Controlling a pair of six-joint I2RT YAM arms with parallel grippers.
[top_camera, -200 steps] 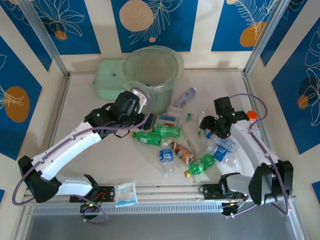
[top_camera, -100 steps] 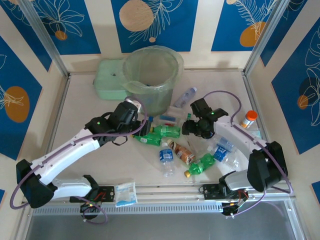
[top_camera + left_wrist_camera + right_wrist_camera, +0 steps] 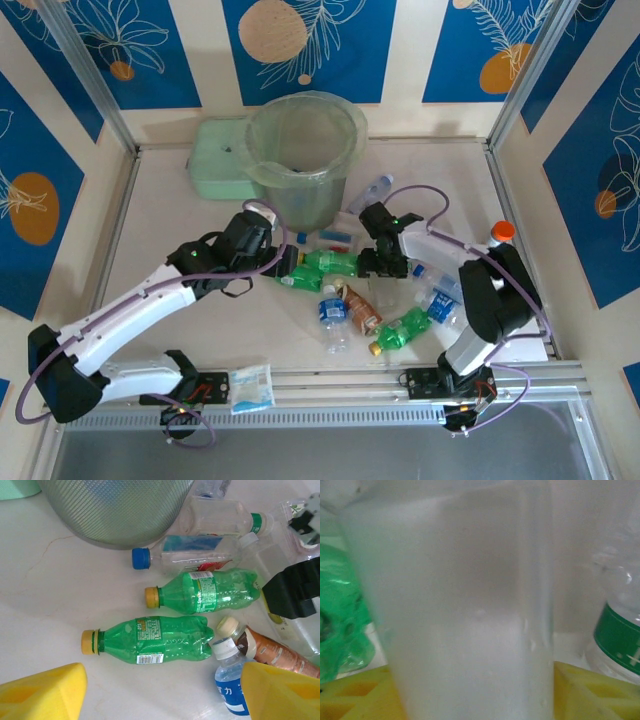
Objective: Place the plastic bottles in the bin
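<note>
Several plastic bottles lie in a heap right of the bin [image 3: 300, 195]. My left gripper [image 3: 289, 264] [image 3: 162, 682] hangs open just short of a green bottle with a yellow cap [image 3: 150, 640] [image 3: 296, 278]. Beyond it lie a second green bottle [image 3: 210, 590] [image 3: 335, 262] and a clear blue-capped one [image 3: 190, 555]. A blue-labelled bottle [image 3: 232, 685] [image 3: 334, 315] and the brown-labelled one [image 3: 270, 650] [image 3: 362, 305] lie beside the right pad. My right gripper [image 3: 385, 266] [image 3: 470, 680] is open, and a cloudy clear bottle [image 3: 465, 610] stands between its yellow fingers [image 3: 595, 692].
A flat mint-green box [image 3: 215, 165] sits left of the bin. A white bottle with an orange cap [image 3: 500, 235] stands at the right edge. More bottles, one of them green [image 3: 405, 328], lie near the right arm's base. A small packet [image 3: 250, 388] rests on the front rail.
My right arm has swung left from the table's right side into the middle of the bottle heap. My left gripper has dropped slightly toward the green bottles.
</note>
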